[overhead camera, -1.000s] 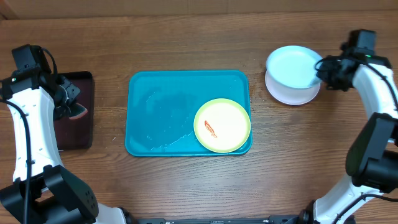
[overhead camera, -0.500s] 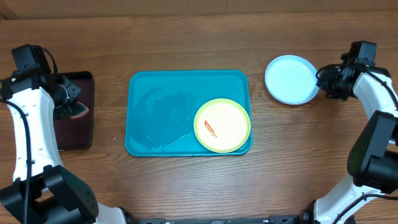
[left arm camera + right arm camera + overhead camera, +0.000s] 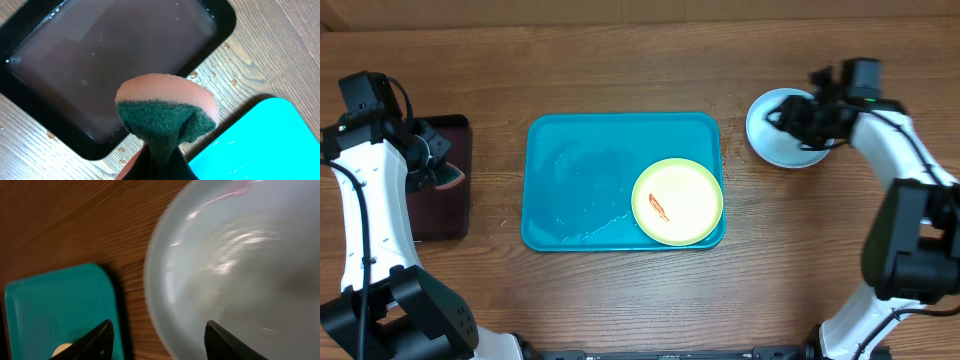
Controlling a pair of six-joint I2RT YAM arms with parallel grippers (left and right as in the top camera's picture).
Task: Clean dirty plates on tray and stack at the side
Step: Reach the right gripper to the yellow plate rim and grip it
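**Now: left gripper (image 3: 430, 165) clamps a sponge (image 3: 167, 117), right gripper (image 3: 802, 120) spread above the pale blue plate (image 3: 775, 140)**

At the left edge of the desk (image 3: 620, 60), the left gripper is closed tight on the sponge, which has a dark green scouring face and a pinkish-orange back. The sponge hangs over the middle of the dark tray's right side, whose inner surface looks wet. Water drops (image 3: 227, 75) lie on the wood between that side and the turquoise tray (image 3: 580, 170).

The turquoise tray sits in the middle of the desk. A yellow-green rimmed plate (image 3: 677, 202) lies flat in its front right corner, with its edge close to the tray's rim. It carries a red smear (image 3: 660, 208) left of its centre.

The pale blue plate lies off the tray, near its far right corner. The right gripper is over this plate with its fingers (image 3: 100, 340) well apart and nothing between them. In the right wrist view the plate's glossy inside fills most of the picture, and the tray's corner shows at lower left.
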